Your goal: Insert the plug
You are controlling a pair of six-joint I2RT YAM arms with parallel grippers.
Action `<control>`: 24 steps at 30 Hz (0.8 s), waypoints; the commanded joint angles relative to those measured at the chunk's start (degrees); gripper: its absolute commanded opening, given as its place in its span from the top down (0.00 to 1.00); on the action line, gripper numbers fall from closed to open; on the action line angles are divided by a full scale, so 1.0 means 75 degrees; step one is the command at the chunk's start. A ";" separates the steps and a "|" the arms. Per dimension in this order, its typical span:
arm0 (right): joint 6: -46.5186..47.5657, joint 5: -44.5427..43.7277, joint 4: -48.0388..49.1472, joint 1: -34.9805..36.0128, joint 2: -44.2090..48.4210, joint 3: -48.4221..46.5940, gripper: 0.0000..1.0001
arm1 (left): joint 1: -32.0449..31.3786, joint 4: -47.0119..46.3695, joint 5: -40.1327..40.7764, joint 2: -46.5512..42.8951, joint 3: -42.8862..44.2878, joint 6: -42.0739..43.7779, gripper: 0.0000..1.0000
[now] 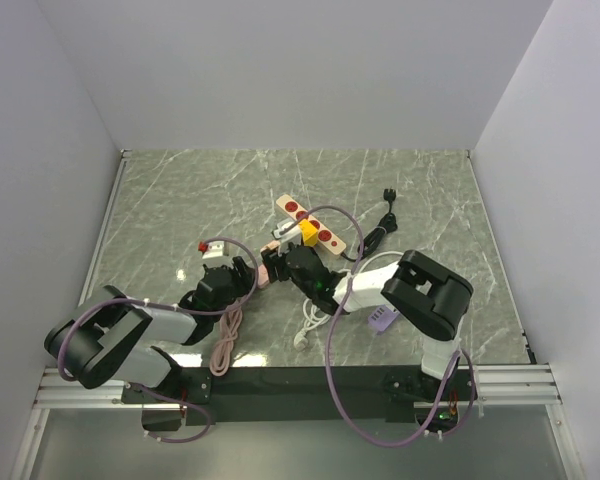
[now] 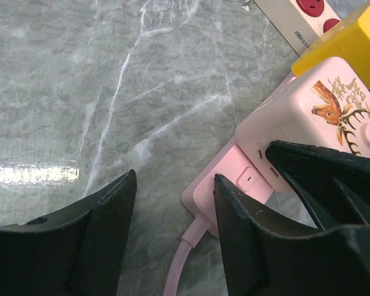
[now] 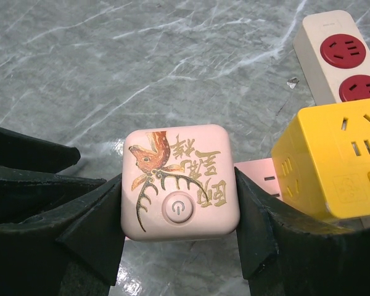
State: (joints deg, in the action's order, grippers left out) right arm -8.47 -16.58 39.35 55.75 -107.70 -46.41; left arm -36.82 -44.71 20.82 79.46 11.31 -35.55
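Where the top view looks down, you have a grey marble worktop [image 1: 200, 190] boxed by white walls [image 1: 300, 70] at the back and both sides; its far left side lies bare. A yellow cube sits mid-worktop just beside a beige strip [image 1: 293, 209] with red sockets. Your right gripper [image 1: 286, 262] is just on the near side of it, your left gripper [image 1: 244, 278] close beside that. A black cable [image 1: 380, 225] curls right of the strip; a white cable [image 1: 305, 335] lies near the front edge.

In the left wrist view, your left fingers [image 2: 108, 234] stand apart, released, with bare marble and a pink cord [image 2: 182, 265] between them; one overlaps the end of a flat pink strip [image 2: 219, 188]. Open marble runs away to the left.

In the right wrist view, your right fingers [image 3: 92, 228] press both sides of a pink cube [image 3: 179, 166] bearing a deer design, grasping it. The yellow cube stands just right of that cube, close by one finger, with the beige strip behind it.
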 commanded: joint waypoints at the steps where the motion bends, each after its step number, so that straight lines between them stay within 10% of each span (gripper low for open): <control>1: -0.1976 0.1132 -0.3735 0.0839 -0.1495 0.1125 1.00 | 0.0034 0.0008 -0.0127 0.0022 0.0214 0.0205 0.41; 24: -0.3077 0.1578 -0.4520 0.2059 -0.2233 0.1009 1.00 | 0.0268 -0.0062 -0.0584 0.0761 0.0543 0.0252 0.42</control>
State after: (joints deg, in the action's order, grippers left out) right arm -16.19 -28.01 42.89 60.71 -110.52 -45.52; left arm -35.16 -46.52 17.69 84.90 15.27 -34.54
